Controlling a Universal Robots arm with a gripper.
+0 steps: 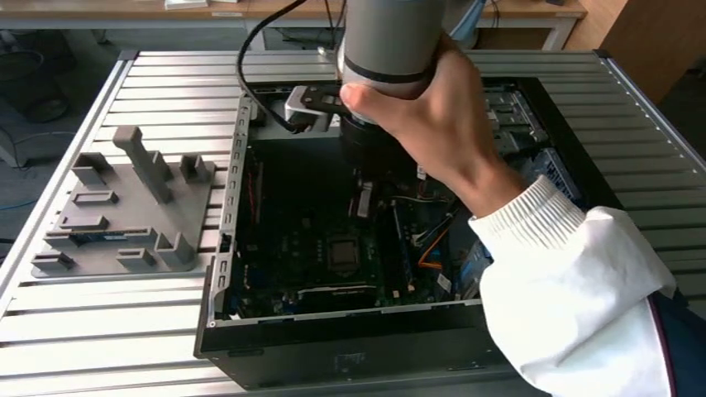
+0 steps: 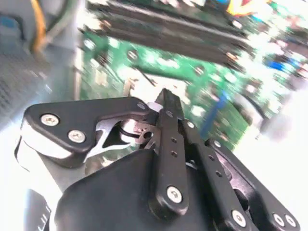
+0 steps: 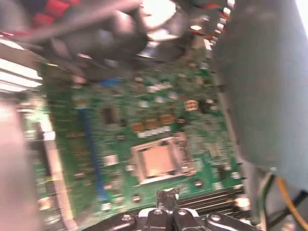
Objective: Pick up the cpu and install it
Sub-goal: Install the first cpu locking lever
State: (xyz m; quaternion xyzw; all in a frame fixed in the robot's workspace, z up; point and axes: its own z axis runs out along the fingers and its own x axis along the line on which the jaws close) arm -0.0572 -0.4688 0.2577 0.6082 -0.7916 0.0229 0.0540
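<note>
Gripper above the CPU socket
A person's hand [image 1: 425,124] steers the gripper [image 2: 166,103] over the motherboard's socket [image 3: 158,160], fingers pinched together; they hold no CPU.

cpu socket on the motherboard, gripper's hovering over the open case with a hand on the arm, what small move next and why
Probably a short guided shift to bring the gripper directly over the cpu socket, then ease down. In the first wrist view the socket sits offset from the fingertips, with bare green motherboard between them. In the exterior view a person's hand grips the arm above the open computer case.
</note>
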